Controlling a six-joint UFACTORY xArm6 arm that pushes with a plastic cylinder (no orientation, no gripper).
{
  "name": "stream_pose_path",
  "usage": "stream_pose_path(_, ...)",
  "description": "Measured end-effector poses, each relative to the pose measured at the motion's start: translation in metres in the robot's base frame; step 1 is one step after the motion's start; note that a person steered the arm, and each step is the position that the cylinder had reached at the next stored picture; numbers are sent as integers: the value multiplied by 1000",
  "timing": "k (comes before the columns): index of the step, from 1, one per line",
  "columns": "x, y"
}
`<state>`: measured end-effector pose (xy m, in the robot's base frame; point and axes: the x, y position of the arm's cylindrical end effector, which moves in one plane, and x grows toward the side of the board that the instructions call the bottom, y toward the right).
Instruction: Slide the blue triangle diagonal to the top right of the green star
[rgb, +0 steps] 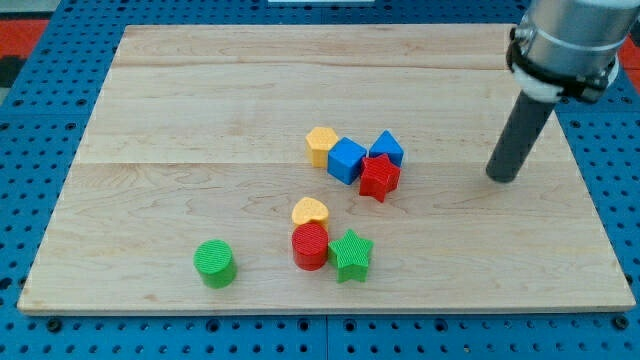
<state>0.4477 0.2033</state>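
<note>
Nearest the view's bottom, a green cylinder (214, 262) is seen standing alone on the wooden board (150, 110), left of centre and close to the board's lower edge. To its right, a green star (351, 254) is found just beside a red cylinder (310, 246), the two appearing to touch. Directly above the red cylinder, and touching it, a yellow heart-shaped block (310, 211) is placed.

Farther up the board, near its centre, a second cluster is formed. A red star (379, 177) is set at the cluster's lower right, pressed against a blue cube (347, 160) on its left and against the blue triangle (386, 148) just above it. At the cluster's left end, a yellow block (321, 145) of roughly pentagonal outline is set against the blue cube. The blue triangle is thus located above and slightly to the right of the green star, with the red star lying between them.

At the view's right, my tip (502, 178) is rested on the board, well apart from every block and roughly level with the red star. No jaws are carried by the arm; only the dark rod is seen, with nothing held. Around the board, a blue perforated surface (60, 340) is visible.
</note>
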Motion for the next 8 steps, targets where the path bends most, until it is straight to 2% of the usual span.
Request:
stream_pose_path(1, -47, -41)
stream_pose_path(2, -86, -115)
stream_pose_path(3, -84, -155)
stream_pose_path(5, -65, -137)
stream_pose_path(7, -61, -136)
stream_pose_path(8, -45, -139)
